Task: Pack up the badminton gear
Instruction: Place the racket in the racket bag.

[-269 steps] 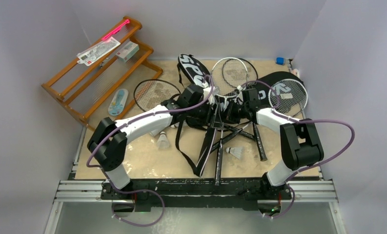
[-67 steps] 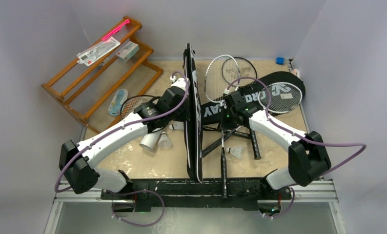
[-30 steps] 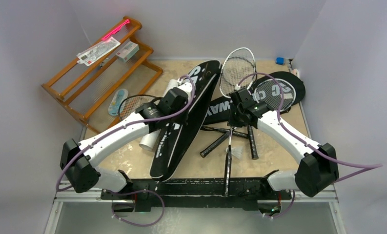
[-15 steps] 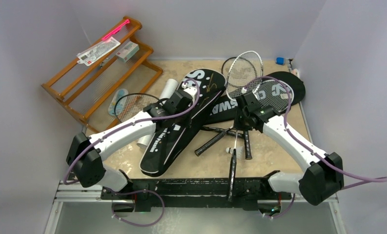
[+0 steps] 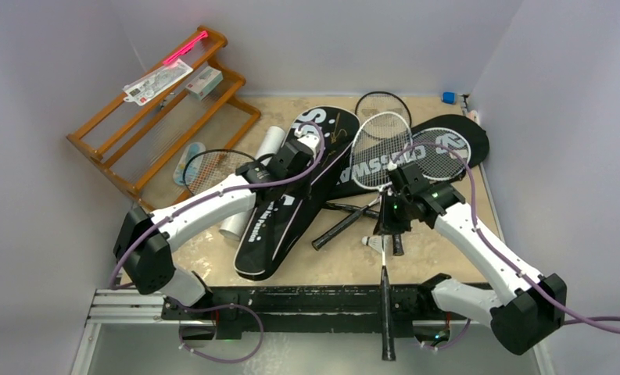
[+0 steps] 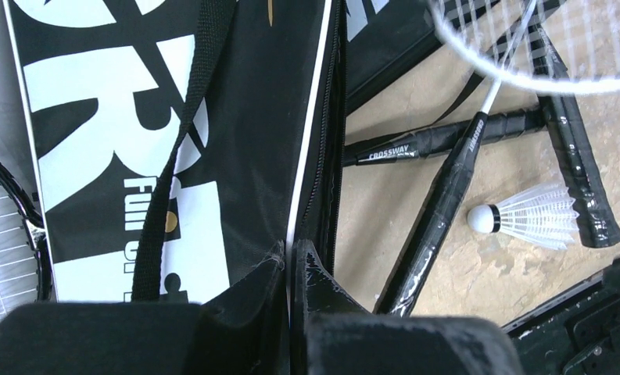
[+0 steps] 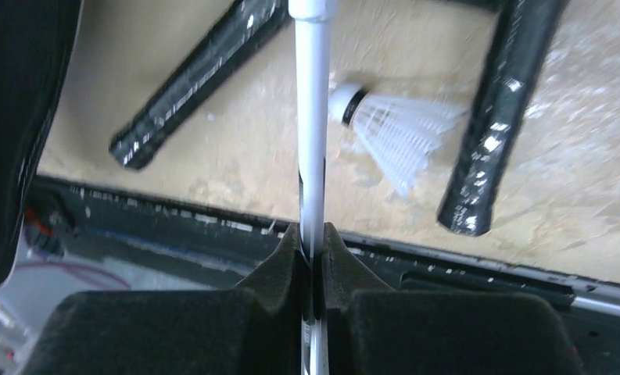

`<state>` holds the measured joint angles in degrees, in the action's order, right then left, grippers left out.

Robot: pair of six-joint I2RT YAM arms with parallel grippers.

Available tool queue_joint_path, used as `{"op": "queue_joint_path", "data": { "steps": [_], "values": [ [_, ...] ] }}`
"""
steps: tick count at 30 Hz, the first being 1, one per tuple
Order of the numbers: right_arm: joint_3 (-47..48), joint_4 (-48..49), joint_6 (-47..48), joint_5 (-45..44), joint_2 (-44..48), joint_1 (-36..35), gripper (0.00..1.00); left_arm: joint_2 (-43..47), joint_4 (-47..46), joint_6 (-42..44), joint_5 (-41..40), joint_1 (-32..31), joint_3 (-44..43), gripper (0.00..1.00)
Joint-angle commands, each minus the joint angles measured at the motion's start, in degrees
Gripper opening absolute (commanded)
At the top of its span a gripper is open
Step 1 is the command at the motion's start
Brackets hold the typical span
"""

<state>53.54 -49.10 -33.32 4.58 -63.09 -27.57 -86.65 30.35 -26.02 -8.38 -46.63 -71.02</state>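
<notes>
Black fabric with bold white lettering made up the racket bag. It lay at a slant across the middle of the sandy table, with its wide end toward the back and its narrow end near the front edge. The left gripper was pinched tight on the bag's open zip edge, its fingers pressed together with the fabric between them.

A second bag, also black with white letters, lay flat at the back right, partly covered by strung racket heads. The right gripper was closed firmly on the thin white shaft of a silver-rimmed racket. That racket's head lay over the second bag, and its black grip stuck out past the table's front edge.

Just beside the shaft lay a white feather shuttlecock, between two loose black handles. A long white tube showed at the bag's left side, partly tucked under it. Another racket, dark-rimmed, lay further left. An orange wooden rack stood in the back left corner, right beside the gear.
</notes>
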Motion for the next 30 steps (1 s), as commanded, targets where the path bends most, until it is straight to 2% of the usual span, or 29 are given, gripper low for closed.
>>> {"op": "queue_joint_path", "data": {
  "steps": [1,11,18,24,30],
  "values": [
    [-3.7,-3.3,1.0,11.5,2.5,0.1,0.00,-0.8,-3.6,-1.3,-2.6,-0.1,-3.0,0.00],
    [-11.0,-1.8,-0.6,24.6,7.4,0.1,0.00,-1.7,-4.3,0.0,-5.9,-0.2,-4.1,0.00],
    [-12.1,3.9,-1.7,33.6,7.3,0.1,0.00,-1.3,-4.9,0.7,-3.3,-0.4,-3.5,0.00],
    [-11.7,13.3,-4.5,39.5,1.7,0.1,0.00,-0.9,-5.7,1.4,-0.7,-0.9,-2.7,0.00],
    [-8.6,19.7,-6.8,41.5,-4.0,0.1,0.00,0.3,-7.4,2.3,2.8,-1.6,-0.9,0.00]
  ]
}}
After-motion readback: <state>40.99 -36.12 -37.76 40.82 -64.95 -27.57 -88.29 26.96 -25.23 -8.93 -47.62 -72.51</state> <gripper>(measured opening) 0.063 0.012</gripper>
